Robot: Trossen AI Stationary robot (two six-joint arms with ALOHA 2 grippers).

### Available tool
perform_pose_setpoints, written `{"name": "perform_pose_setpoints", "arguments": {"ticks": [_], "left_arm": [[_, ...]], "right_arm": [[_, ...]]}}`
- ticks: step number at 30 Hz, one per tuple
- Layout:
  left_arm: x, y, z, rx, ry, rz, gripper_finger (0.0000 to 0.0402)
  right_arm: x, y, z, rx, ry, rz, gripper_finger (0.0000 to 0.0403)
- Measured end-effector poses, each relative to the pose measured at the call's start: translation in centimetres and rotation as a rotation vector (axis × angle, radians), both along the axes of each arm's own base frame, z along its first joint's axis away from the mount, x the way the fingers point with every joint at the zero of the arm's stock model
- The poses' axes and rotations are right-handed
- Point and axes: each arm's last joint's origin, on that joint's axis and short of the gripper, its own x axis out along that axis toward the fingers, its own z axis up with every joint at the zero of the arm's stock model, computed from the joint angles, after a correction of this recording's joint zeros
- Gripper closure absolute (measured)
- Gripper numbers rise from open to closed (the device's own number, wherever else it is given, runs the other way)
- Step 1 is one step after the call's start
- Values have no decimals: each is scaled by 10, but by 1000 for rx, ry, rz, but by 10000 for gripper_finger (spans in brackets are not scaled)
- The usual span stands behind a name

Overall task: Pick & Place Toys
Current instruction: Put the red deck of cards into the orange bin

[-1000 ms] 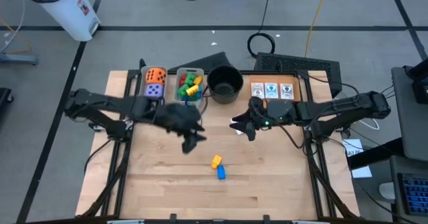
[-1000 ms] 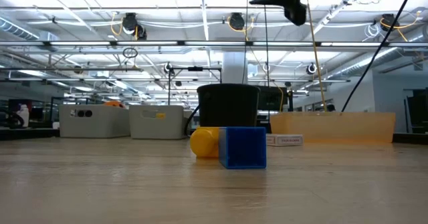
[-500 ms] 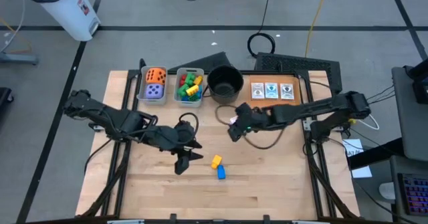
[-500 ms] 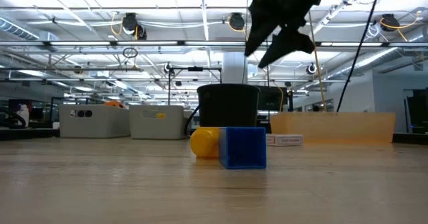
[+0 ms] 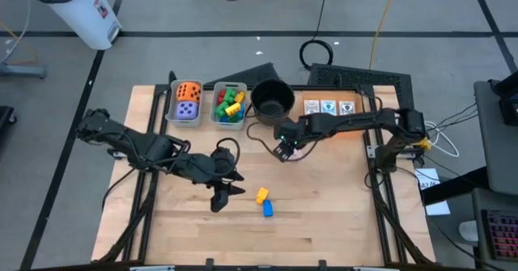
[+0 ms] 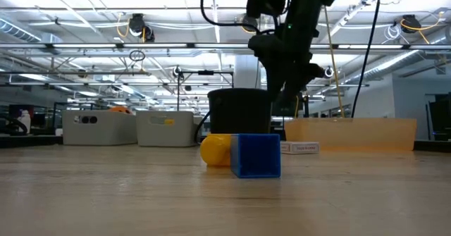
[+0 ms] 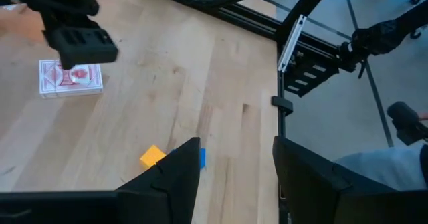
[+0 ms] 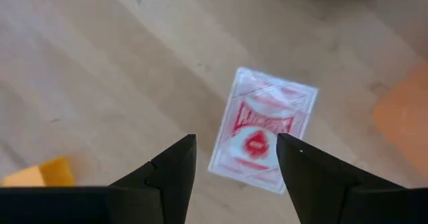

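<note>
Right gripper (image 5: 282, 151) above table (image 5: 324, 222), fingers (image 8: 167, 177) parted, empty, red-backed card (image 8: 263, 129) lying flat just beyond fingertips; card hidden under gripper from overhead. Left gripper (image 5: 220, 196) open, yellow block (image 5: 261, 195) touching blue block (image 5: 268, 209) close beside it. Card printing illegible.

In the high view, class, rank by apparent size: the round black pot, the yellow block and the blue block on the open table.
1. Round black pot, clearly the largest.
2. Yellow block and blue block look alike in size, so they are left unranked.
</note>
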Motion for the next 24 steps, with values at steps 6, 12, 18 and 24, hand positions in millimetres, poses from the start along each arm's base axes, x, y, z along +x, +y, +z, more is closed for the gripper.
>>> {"name": "perform_pose_setpoints", "arguments": {"ticks": [6,12,18,24], "left_arm": [[0,1,0,19,-8,29,211],[0,1,0,24,-9,35,211],[1,3,0,38,-15,57,211],[1,3,0,43,-17,65,210]], "right_arm": [[-5,-19,3,18,-5,-34,200],[-6,-23,3,60,-3,-16,165],[-4,-23,2,48,-9,4,108],[-4,-14,-17,54,-44,13,63]]}}
